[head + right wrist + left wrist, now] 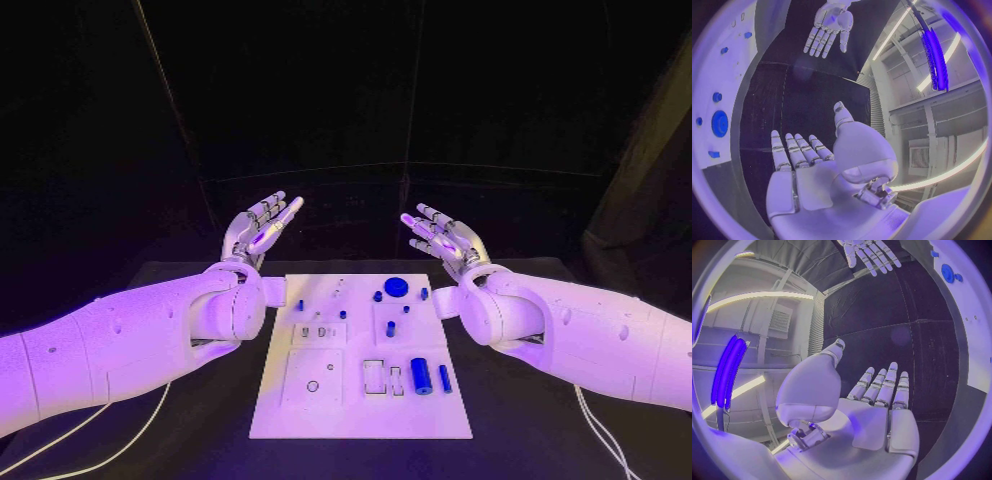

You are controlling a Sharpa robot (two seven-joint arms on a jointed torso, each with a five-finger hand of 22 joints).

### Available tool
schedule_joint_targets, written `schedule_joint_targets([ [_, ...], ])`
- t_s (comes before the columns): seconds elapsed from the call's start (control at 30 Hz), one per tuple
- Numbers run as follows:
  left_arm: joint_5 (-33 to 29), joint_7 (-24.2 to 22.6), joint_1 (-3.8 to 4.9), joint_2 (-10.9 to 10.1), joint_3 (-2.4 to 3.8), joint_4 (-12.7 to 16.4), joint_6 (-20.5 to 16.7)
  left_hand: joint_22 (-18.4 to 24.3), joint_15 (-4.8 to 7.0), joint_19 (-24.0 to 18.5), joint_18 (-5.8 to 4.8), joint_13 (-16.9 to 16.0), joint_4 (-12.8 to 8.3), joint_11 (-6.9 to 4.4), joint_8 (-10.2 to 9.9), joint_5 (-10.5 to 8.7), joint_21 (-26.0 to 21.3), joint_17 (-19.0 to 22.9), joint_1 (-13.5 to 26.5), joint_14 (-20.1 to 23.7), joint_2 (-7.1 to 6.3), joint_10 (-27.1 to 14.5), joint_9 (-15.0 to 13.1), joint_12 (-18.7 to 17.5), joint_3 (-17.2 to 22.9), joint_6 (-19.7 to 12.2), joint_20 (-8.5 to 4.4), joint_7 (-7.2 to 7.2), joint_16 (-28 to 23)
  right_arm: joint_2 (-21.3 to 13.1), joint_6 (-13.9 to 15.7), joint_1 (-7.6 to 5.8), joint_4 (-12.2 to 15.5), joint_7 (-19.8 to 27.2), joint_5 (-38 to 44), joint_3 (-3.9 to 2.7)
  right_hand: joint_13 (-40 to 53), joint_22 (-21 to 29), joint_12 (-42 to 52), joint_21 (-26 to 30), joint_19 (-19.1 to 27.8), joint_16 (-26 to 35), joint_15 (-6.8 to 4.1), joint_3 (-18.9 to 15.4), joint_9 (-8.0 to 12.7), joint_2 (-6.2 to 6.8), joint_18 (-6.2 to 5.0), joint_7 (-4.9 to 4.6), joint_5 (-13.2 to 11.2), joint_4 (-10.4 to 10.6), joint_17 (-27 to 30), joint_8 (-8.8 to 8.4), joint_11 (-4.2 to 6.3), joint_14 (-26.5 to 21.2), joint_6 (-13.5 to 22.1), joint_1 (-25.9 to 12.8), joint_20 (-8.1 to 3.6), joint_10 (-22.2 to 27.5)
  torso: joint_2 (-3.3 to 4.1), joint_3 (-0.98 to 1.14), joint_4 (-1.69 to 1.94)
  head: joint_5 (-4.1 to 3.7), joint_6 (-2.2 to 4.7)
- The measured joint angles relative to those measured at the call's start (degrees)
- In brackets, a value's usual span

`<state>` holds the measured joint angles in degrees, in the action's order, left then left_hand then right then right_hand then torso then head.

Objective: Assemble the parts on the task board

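Note:
The white task board (310, 410) lies in the middle of the black table. Small blue parts rest on it: a round disc (395, 286) near its far edge, a thick cylinder (421, 375) and a thin pin (444, 378) toward the near right. My left hand (264, 228) is raised past the board's far left corner, fingers spread, holding nothing. My right hand (441, 238) is raised past the far right corner, also spread and empty. The left wrist view shows the left hand (873, 410) flat and open, and the right wrist view shows the right hand (811, 170) the same way.
Empty slots and a small ring hole (313, 385) mark the board's near half. White cables (101, 425) trail on the table at the near left, and another cable (599, 430) runs at the near right. Black curtains close off the back.

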<state>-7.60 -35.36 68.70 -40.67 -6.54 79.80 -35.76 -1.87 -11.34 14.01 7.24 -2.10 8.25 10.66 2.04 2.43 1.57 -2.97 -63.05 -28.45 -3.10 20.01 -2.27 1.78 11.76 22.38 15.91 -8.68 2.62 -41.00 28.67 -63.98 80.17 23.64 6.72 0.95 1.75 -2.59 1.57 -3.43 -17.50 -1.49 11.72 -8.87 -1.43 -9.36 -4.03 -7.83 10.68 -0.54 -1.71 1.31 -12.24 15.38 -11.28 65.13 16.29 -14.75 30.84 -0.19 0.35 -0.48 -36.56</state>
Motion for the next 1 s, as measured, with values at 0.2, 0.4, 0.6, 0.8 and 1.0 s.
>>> schedule_joint_targets([
  [0.2,-0.99,-0.92,-0.01,0.01,-0.03,-0.02,1.16,-0.22,-0.43,0.78,0.32,-0.1,0.21,0.48,0.07,0.0,0.45,-0.26,-0.92,-1.85,-0.03,0.71,-0.09,0.23,0.52,0.74,0.78,-0.09,0.28,0.92,-7.04,-0.92,-2.38,-2.4,3.51,0.23,0.68,-1.15,1.4,-2.5,-6.41,-1.8,0.73,0.97,-0.68,-0.22,-1.33,-0.28,0.0,-2.86,-0.81,1.15,-1.08,9.56,-5.82,4.98,0.16,-8.16,-0.02,0.0,0.01,-0.01,-0.01],
  [0.4,-1.43,-1.51,-0.01,-1.41,0.02,1.23,2.26,-1.13,-0.9,6.49,0.33,-0.58,-0.2,1.67,0.85,0.0,2.26,-1.51,-1.79,-11.96,0.84,6.31,-0.51,1.13,0.92,4.81,0.91,-0.28,2.82,0.1,-10.45,-1.27,-3.92,-3.57,9.02,0.28,1.52,-2.64,3.75,-6.43,-16.05,-4.26,-0.12,2.34,-1.75,-0.06,-3.58,-1.19,0.0,-6.16,-1.61,3.18,-0.66,24.71,-17.78,9.03,0.23,-23.32,0.27,0.0,0.01,-0.1,0.09],
  [0.6,-1.48,-1.8,-0.05,-3.05,-0.07,1.68,3.91,-3.91,0.69,25.95,2.22,-2.08,-1.29,1.92,3.68,0.12,8.34,-2.67,-2.85,-22.75,1.9,27.13,-1.83,5.11,0.84,18.86,0.65,-1.85,6.66,-2.02,-8.81,-1.3,-5.28,-3.35,17.64,0.24,1.69,-3.0,4.0,-8.71,-21.88,-4.49,-1.28,3.51,-2.12,0.11,-4.98,-2.57,0.0,-8.7,-1.78,4.02,0.29,34.26,-27.82,10.75,0.15,-32.88,1.6,0.14,-0.02,-0.43,0.64],
  [0.8,-0.21,-1.82,-0.07,-4.9,-0.09,3.26,6.09,-4.51,3.34,33.93,2.97,-2.27,-3.44,-0.41,5.77,0.23,11.09,-4.12,-4.43,-31.69,2.3,36.03,-2.47,7.3,0.83,29.15,-1.05,-4.12,9.34,-2.36,-8.26,-2.39,-5.28,-3.42,24.98,0.26,1.75,-3.16,4.0,-10.38,-25.95,-4.75,-2.44,4.13,-2.24,0.07,-5.35,-3.72,-0.34,-10.74,-1.91,4.02,1.25,40.52,-34.88,11.4,-0.48,-38.52,2.82,0.3,0.22,-0.86,1.05],
  [1.0,2.5,-1.72,-0.05,-7.74,-0.08,7.42,8.02,-4.24,4.91,38.28,2.96,-1.92,-5.26,-1.66,5.72,0.23,11.57,-5.88,-6.01,-36.62,2.19,39.69,-1.82,6.95,0.74,31.6,-2.69,-3.4,9.8,-2.46,-8.26,-4.45,-6.48,-4.78,34.42,0.19,1.81,-3.56,3.64,-12.39,-29.98,-5.27,-4.02,4.48,-2.31,0.14,-5.35,-4.71,-0.61,-12.65,-2.23,4.02,2.34,46.4,-39.57,11.77,-1.83,-43.11,4.62,0.35,0.69,-1.63,1.83],
])
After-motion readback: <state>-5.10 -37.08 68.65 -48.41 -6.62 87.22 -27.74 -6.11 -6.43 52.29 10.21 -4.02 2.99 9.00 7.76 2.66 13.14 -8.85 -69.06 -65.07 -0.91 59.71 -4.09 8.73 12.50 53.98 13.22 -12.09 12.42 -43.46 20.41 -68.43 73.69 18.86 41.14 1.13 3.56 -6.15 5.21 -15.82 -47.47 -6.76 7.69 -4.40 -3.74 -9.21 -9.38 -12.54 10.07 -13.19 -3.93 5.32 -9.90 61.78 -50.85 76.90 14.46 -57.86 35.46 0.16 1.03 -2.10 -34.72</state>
